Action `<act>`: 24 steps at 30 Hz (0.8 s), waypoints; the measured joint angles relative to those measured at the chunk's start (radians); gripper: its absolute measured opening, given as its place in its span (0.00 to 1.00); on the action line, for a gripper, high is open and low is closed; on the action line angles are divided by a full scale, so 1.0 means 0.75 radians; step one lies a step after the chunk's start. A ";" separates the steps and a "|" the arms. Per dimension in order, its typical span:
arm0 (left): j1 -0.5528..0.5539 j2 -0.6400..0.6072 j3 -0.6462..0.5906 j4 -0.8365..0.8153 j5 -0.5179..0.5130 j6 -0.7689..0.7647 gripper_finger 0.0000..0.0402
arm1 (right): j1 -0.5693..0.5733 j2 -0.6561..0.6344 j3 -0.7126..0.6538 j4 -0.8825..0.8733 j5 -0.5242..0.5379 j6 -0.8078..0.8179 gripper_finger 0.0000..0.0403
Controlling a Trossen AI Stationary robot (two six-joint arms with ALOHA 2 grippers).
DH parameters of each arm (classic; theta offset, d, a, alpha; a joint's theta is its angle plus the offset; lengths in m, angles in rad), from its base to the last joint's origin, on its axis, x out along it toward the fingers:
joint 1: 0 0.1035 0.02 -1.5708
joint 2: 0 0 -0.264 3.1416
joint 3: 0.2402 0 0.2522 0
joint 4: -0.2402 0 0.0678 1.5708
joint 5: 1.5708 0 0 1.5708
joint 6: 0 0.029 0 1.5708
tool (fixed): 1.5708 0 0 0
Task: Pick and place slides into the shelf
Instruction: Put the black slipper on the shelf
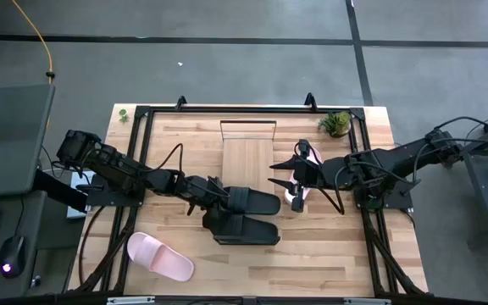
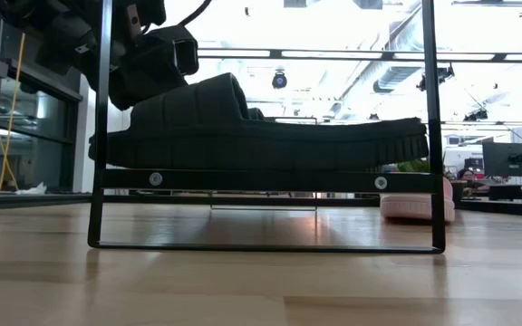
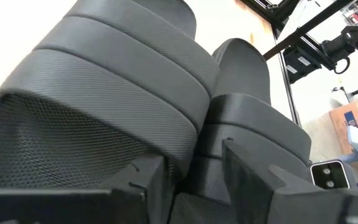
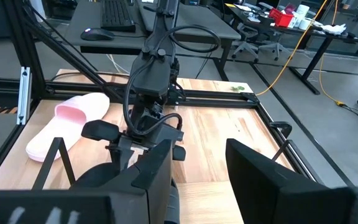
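The shelf, a light-wood board point(image 1: 248, 161) with a black wire frame point(image 1: 248, 124) at its far end, lies mid-table. Two black slides point(image 1: 257, 202) point(image 1: 246, 230) lie side by side at the board's near end. In the low view one black slide point(image 2: 261, 136) rests on a black cross bar point(image 2: 261, 179). My left gripper point(image 1: 216, 203) is part open at the left end of the farther black slide. One pink slide point(image 1: 159, 256) lies flat at the near left. The other pink slide point(image 1: 306, 174) lies under my right arm. My right gripper point(image 1: 280, 175) is open and empty beside the board's right edge. My left gripper has the farther black slide's wide strap point(image 3: 194, 158) between its two fingers point(image 3: 145, 180), at the strap's edge. It comes from the table's left, slanting down. The gripper itself hides how far back the strap reaches. The slide lies level, its sole down.
A black frame point(image 1: 142, 110) runs around the tabletop. A small green plant point(image 1: 337, 123) stands at the far right and a small green thing point(image 1: 123, 113) at the far left. Bare wood point(image 1: 329, 246) lies at the near right.
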 joint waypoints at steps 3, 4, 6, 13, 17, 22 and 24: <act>0.000 -0.004 0.000 0.000 0.022 0.000 0.37 | 0.000 0.000 0.000 0.000 0.000 0.000 0.35; -0.001 -0.009 0.000 -0.001 0.022 0.000 0.38 | 0.000 0.000 0.000 0.000 0.000 0.000 0.35; -0.001 -0.018 0.000 -0.003 0.023 0.001 0.39 | 0.000 0.000 0.000 0.000 0.000 0.000 0.35; 0.000 -0.031 0.000 -0.029 0.023 0.010 0.39 | 0.000 0.000 0.000 0.000 0.000 0.000 0.35; 0.000 -0.031 0.000 -0.054 0.022 0.012 0.40 | 0.000 0.000 0.000 0.000 0.000 0.000 0.35; 0.000 -0.032 0.000 -0.054 0.024 0.032 0.42 | 0.000 0.000 0.000 0.000 0.000 0.000 0.35; 0.000 -0.032 0.000 -0.062 0.033 0.035 0.44 | 0.000 0.000 0.000 0.000 0.000 0.000 0.35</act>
